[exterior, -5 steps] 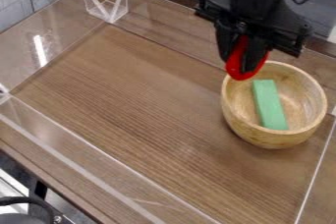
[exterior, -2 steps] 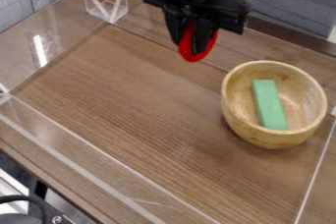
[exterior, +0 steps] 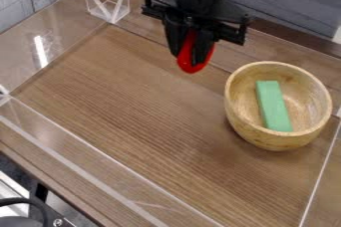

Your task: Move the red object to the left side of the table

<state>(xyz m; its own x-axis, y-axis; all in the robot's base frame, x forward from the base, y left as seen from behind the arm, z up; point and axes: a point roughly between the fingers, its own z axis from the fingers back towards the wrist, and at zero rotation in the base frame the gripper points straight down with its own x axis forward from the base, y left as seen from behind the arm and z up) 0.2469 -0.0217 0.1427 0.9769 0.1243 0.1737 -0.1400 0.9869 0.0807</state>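
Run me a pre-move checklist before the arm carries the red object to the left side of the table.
- Red object gripped in the claw: ok
- Red object out of the wooden bowl: ok
- Green block lying in the bowl, not picked up: ok
- Red object at the left side of the table: not ok, it is near the back middle
- Height of the red object above the tabletop: cannot tell from this single view
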